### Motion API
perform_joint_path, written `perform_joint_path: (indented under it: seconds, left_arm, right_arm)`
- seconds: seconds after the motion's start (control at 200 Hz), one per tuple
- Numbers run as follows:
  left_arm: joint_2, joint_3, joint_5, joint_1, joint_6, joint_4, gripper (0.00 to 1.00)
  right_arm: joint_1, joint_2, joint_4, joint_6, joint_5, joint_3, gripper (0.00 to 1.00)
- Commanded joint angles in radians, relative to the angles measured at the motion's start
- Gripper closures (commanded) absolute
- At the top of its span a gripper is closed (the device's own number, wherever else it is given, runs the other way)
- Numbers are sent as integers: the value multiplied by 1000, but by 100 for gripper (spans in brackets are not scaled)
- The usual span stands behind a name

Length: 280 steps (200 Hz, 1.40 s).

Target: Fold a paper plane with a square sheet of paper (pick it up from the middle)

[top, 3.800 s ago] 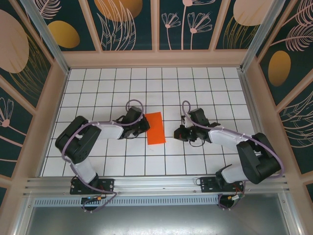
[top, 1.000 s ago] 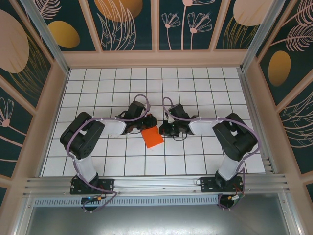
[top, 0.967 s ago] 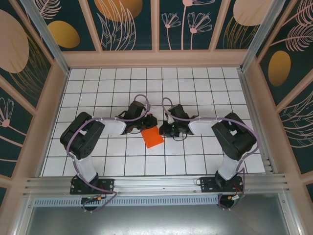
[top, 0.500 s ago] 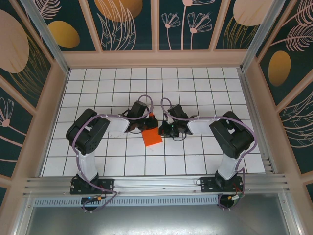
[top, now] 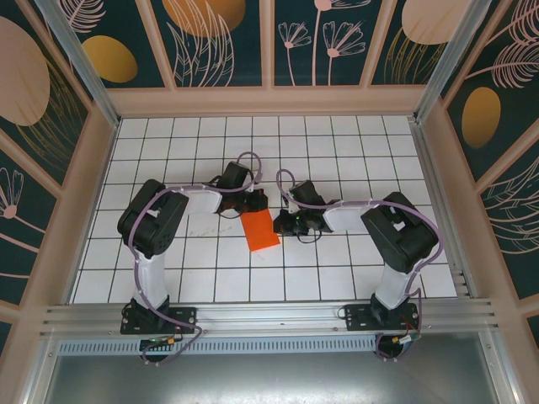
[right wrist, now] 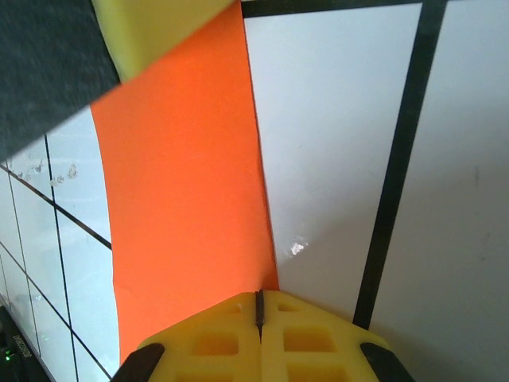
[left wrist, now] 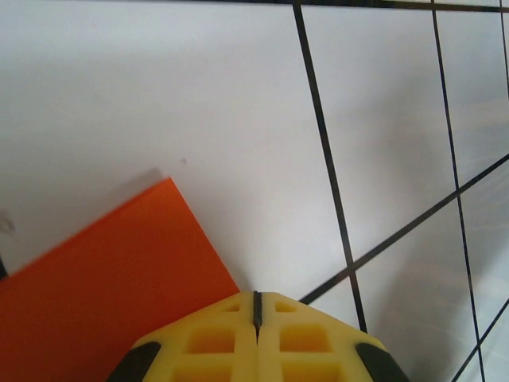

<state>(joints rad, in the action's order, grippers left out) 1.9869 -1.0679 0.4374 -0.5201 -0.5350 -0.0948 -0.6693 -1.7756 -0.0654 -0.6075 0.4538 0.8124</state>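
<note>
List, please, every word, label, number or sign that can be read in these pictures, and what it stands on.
None: no text can be read anywhere.
The orange paper is plain.
The white table bears only black grid lines.
The walls carry painted leaves and flowers.
The left gripper and right gripper are unmarked yellow.
The small board under the near rail is too small to read.

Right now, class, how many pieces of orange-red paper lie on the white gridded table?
1. The thin orange-red paper sheet lies near the middle of the white gridded table, in front of the two arms. Another piece could be hidden beneath it.
</note>
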Motion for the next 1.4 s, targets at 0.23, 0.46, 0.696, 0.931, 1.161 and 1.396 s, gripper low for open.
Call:
perform_joint_path:
  seconds: [0.23,0.46,0.696,0.931,1.161,1.396]
  left_arm:
    - [84,-117,-132,97,96,86,96]
    - [130,-197,-152,104,120,128,97]
    - [144,-251,-150,106,122,154,96]
    - [-46,-208,-246,108,9,149,73]
    - [-312,-12,-433,108,-150,160,34]
    - [-562,257,-476,108,-283,120,6]
  right_arm:
    - [-6,-1,161,18,-10,-72,100]
    - [-9,8,154,14,-9,-88,100]
    - [-20,35,135,-15,-9,-92,100]
    - [-53,136,90,-90,-59,-63,100]
    - [-61,119,122,-29,-230,69,89]
    - [-64,-60,120,-1,-230,238,77]
